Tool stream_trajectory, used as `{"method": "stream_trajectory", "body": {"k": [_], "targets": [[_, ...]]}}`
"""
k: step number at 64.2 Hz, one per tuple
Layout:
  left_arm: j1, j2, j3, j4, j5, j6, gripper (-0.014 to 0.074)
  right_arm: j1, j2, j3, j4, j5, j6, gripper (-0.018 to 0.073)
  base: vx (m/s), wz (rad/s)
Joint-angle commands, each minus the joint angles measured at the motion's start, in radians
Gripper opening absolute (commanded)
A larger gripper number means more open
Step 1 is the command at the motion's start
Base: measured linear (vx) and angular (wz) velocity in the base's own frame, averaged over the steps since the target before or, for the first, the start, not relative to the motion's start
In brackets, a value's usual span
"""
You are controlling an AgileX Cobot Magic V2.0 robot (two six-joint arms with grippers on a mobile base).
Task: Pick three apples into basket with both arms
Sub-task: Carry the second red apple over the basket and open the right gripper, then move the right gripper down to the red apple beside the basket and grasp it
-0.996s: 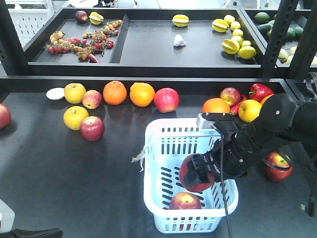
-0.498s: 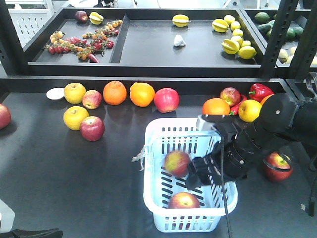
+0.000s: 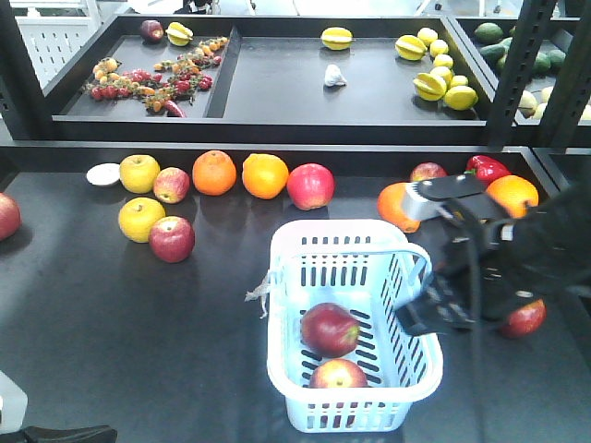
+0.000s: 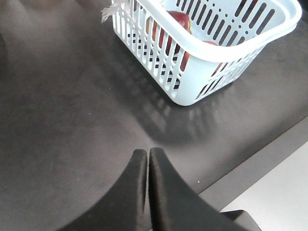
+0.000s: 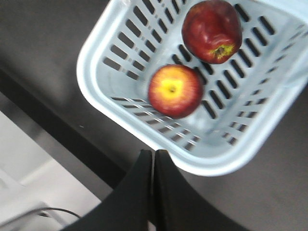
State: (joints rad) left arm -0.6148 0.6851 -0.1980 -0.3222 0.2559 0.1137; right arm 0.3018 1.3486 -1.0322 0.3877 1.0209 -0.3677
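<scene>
The pale blue basket (image 3: 277,314) stands on the dark table and holds two red apples (image 3: 330,329) (image 3: 338,376). Both also show in the right wrist view (image 5: 212,30) (image 5: 175,90), and one through the slots in the left wrist view (image 4: 178,19). My right gripper (image 3: 417,319) is shut and empty (image 5: 154,153), at the basket's right rim (image 5: 96,48). My left gripper (image 4: 147,151) is shut and empty, low over bare table short of the basket (image 4: 231,43). More red apples lie loose on the table (image 3: 172,238) (image 3: 310,185), and one is half hidden behind the right arm (image 3: 524,318).
Four oranges (image 3: 214,172) (image 3: 265,175), yellow apples (image 3: 139,173) (image 3: 140,219) and a red bell pepper (image 3: 486,169) line the table's back. A raised shelf of trays with fruit (image 3: 332,78) and black posts (image 3: 517,65) stand behind. The table's front edge (image 4: 269,149) is close.
The apple held over the basket by my right gripper dropped in beside the other one. The right arm drew back to the right, and its gripper is shut.
</scene>
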Motion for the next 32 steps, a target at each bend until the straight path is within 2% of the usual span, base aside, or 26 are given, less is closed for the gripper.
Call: {"method": "stream_trajectory", "body": {"k": [1,12,18,22,25,29,32], "targets": [[-0.003,-0.002,-0.026,-0.014,-0.055,-0.008,-0.0008,-0.002,-0.072,-0.023,-0.068,-0.018,-0.027,-0.0008,0.00,0.00],[-0.003,-0.002,-0.026,-0.014,-0.058,-0.008,-0.0008,-0.002,-0.117,-0.023,-0.095,-0.044,-0.002,-0.0008,0.00,0.00],[-0.003,-0.002,-0.026,-0.014,-0.059,-0.008,-0.0008,-0.021,-0.124,-0.023,-0.214,-0.084,0.145,-0.0006,0.00,0.00],[-0.003,-0.002,-0.026,-0.014,-0.059,-0.008,-0.0008,-0.066,-0.124,-0.023,-0.348,-0.124,0.294,-0.0005,0.00,0.00],[-0.003,-0.002,-0.026,-0.014,-0.059,-0.008,-0.0008,-0.116,-0.124,-0.023,-0.411,-0.155,0.368,-0.0003,0.00,0.00],[-0.003,-0.002,-0.026,-0.014,-0.056,-0.008,-0.0008,-0.192,-0.124,-0.023,-0.446,-0.189,0.431,0.0006,0.00,0.00],[-0.003,-0.002,-0.026,-0.014,-0.057,-0.008,-0.0008,-0.245,-0.121,-0.023,-0.434,-0.203,0.437,0.0023,0.00,0.00]]}}
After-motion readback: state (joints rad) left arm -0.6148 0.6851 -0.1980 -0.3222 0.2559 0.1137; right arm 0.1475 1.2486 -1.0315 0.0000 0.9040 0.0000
